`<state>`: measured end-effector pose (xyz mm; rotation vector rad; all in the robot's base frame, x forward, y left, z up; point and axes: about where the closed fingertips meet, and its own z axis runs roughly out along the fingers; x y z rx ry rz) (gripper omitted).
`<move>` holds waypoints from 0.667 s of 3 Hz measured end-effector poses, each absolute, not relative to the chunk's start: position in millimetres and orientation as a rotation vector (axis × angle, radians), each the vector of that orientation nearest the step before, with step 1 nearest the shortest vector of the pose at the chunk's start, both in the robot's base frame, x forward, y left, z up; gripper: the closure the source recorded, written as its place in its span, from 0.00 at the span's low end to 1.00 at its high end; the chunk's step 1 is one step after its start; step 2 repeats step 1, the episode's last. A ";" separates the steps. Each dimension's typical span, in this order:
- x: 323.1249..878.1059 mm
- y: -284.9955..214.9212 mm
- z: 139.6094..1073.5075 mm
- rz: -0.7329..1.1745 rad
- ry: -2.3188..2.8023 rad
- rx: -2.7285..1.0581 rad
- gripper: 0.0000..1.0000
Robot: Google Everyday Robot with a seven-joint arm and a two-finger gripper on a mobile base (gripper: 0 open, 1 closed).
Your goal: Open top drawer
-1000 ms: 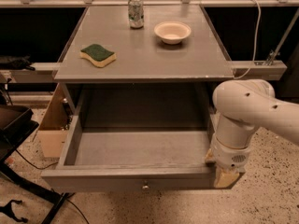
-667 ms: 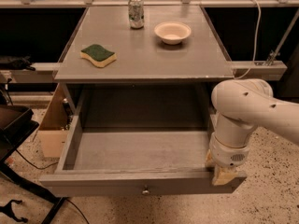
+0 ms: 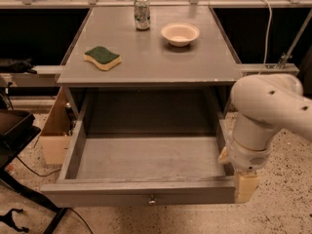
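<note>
The top drawer (image 3: 146, 162) of the grey cabinet stands pulled far out toward me, its deep grey box bare inside. Its wide front (image 3: 97, 195) carries a small round metal knob (image 3: 152, 199) at the centre. My gripper (image 3: 245, 186) hangs below the white arm (image 3: 265, 111) at the drawer's right front corner, beside the front panel's right end. Its fingers point down and away from the camera.
On the cabinet top (image 3: 151, 57) lie a green and yellow sponge (image 3: 102, 57), a drink can (image 3: 142, 12) and a cream bowl (image 3: 180, 33). A cardboard box (image 3: 52, 130) stands at the cabinet's left. A black stand (image 3: 14, 135) is at far left. The floor is speckled.
The drawer has slid a little further out toward me. The arm and gripper have shifted slightly up, and the fingers have opened.
</note>
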<state>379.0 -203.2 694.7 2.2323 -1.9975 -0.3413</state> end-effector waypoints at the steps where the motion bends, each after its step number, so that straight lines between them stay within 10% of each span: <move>1: 381.9 -234.0 744.1 -0.257 -2.151 2.242 0.00; 2: 381.9 -234.0 744.1 -0.257 -2.151 2.242 0.00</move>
